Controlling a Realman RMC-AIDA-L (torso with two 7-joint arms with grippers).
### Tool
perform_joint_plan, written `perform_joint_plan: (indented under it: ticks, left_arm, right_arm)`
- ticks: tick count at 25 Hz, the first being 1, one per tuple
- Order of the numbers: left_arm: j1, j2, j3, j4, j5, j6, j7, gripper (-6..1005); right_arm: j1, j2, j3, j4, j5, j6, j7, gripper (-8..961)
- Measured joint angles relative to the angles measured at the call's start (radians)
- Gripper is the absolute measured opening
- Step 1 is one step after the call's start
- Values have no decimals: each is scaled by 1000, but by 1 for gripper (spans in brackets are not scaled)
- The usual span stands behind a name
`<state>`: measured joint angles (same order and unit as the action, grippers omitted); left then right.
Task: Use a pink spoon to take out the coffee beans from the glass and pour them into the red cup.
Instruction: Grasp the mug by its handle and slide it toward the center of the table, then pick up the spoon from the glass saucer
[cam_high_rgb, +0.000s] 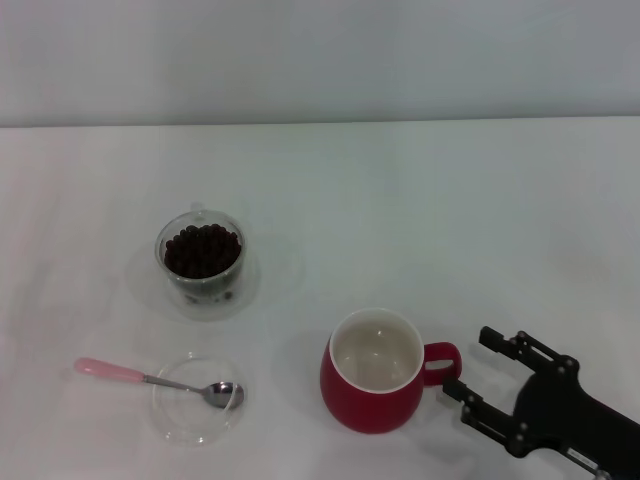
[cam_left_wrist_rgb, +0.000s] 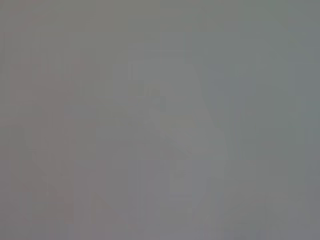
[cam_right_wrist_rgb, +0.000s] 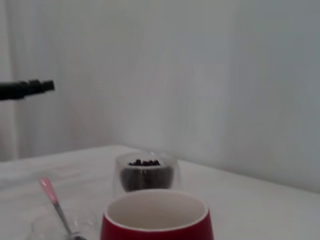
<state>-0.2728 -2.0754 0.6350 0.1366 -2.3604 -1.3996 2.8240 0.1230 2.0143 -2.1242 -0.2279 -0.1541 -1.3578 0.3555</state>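
The glass (cam_high_rgb: 200, 256) stands at the middle left, full of dark coffee beans (cam_high_rgb: 202, 249). The pink spoon (cam_high_rgb: 150, 379) lies in front of it, its silver bowl resting in a flat clear dish (cam_high_rgb: 180, 420). The red cup (cam_high_rgb: 374, 372) stands upright and empty at the front centre, its handle pointing right. My right gripper (cam_high_rgb: 478, 368) is open and empty just right of that handle, fingers pointing at it. The right wrist view shows the red cup (cam_right_wrist_rgb: 156, 220) close up, with the glass (cam_right_wrist_rgb: 145, 172) and the spoon (cam_right_wrist_rgb: 52, 197) behind it. My left gripper is out of view.
The glass stands on a faint clear saucer (cam_high_rgb: 250, 285). The white table (cam_high_rgb: 450, 220) ends at a pale wall behind. The left wrist view is plain grey. A black part (cam_right_wrist_rgb: 25, 89) juts in at the edge of the right wrist view.
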Motion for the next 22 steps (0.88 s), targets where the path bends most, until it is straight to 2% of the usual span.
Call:
perform_joint_plan:
  ticks: [7,13,17,19,22]
  left_arm:
    - [0,-3,0,-4,-1,-13,-4,741]
    - [5,-8,3,-56,0,-117,-28,740]
    - [5,-7,6,-88,7,-169,-45,740]
    - [7,-8,8,-133,14,-256,-77,740]
    - [6,-7,8,-162,15,-295,-125,741]
  right_arm:
    - [-3,-4,27,98,9,-168,1,736]
    - [7,-28,124,218,11,-454,5,736]
    - [24,-47,165,234,11,-491,5,736]
    - [36,-55,167,235,11,-492,6,736]
    - [57,-67,175,236,11,-494,13,736]
